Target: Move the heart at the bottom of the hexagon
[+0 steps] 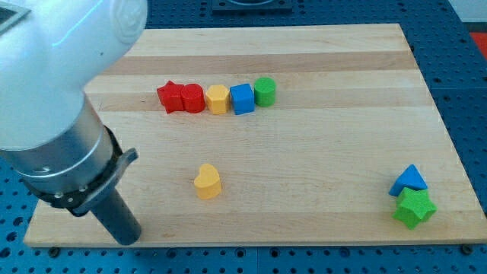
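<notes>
1. My tip [128, 237] rests on the wooden board [319, 160] near its corner at the view's bottom left. It is a bare dark rod end with nothing to clasp or release, and it touches no block.
2. The arm's pale, bulky body [57, 68] rises above the tip toward the view's top left and hides that corner of the board.
3. The block closest to my tip is the yellow heart [207, 181], which lies to the tip's right and a little toward the view's top, clearly apart from it, alone on bare wood.
4. Farther from my tip, toward the view's top and right, a row of five blocks runs across the board, each touching or just beside the next.
5. From the view's left, the row reads: red star [170, 97], a red block [193, 98] whose shape I cannot make out for certain, yellow hexagon [218, 99], blue cube [242, 99], green cylinder [264, 90].
6. The heart sits well apart from the hexagon, toward the view's bottom and slightly to the left of it.
7. Farthest from my tip, at the board's edge on the view's right, a blue triangle [409, 181] touches a green star [415, 208] just below it.
</notes>
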`<control>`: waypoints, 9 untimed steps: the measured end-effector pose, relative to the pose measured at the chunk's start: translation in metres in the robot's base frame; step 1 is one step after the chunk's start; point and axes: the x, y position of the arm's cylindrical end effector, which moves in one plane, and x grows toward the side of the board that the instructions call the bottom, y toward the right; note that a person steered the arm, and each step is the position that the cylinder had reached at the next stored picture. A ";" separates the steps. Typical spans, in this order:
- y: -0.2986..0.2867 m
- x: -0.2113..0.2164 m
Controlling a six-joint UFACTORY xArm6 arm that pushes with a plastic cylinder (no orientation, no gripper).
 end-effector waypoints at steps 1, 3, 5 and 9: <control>0.060 -0.015; 0.068 -0.025; 0.087 -0.057; 0.146 -0.066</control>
